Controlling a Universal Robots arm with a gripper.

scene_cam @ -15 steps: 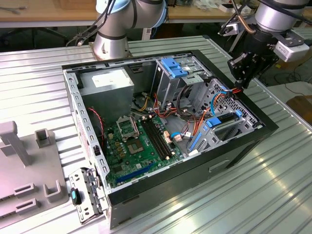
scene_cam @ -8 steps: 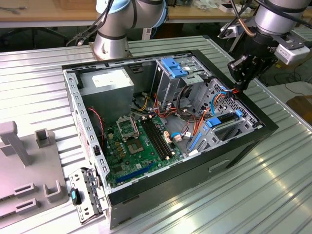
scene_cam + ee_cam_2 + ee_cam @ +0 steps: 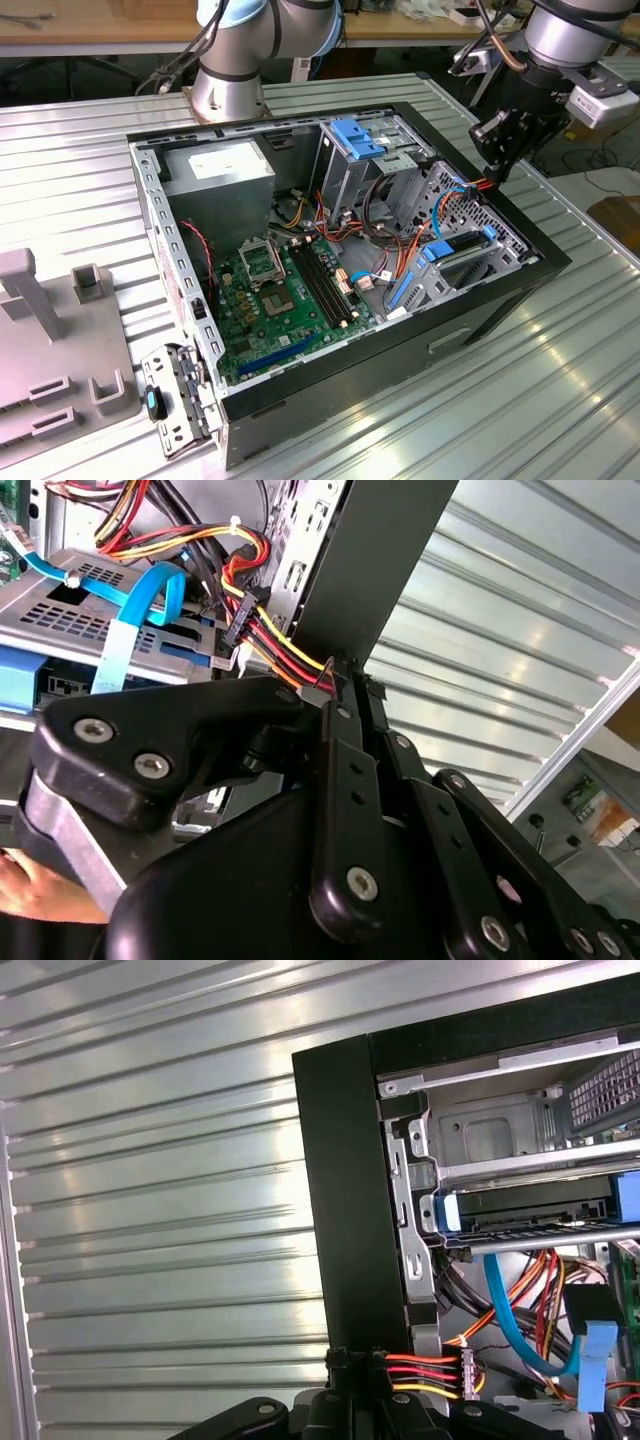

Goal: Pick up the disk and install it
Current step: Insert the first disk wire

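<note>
The disk [image 3: 461,246], a dark flat drive with blue rails at its ends, lies in the bay near the right wall of the open computer case [image 3: 150,210]; the first wrist view shows the disk [image 3: 530,1208] sitting in that slot. My gripper [image 3: 492,170] hangs over the case's right wall, just above and behind the bay. In both wrist views its fingertips [image 3: 333,672] are closed on the red, orange and yellow wires of a power cable [image 3: 425,1372]. The cable has a black connector [image 3: 236,630] partway along it, right beside my fingertips.
Inside the case are the motherboard [image 3: 280,290], a grey power supply box [image 3: 218,170], a blue-topped drive cage [image 3: 357,136] and blue data cables [image 3: 140,610]. A second arm's base [image 3: 230,85] stands behind the case. Grey fixtures [image 3: 50,340] lie on the ribbed metal table [image 3: 450,420].
</note>
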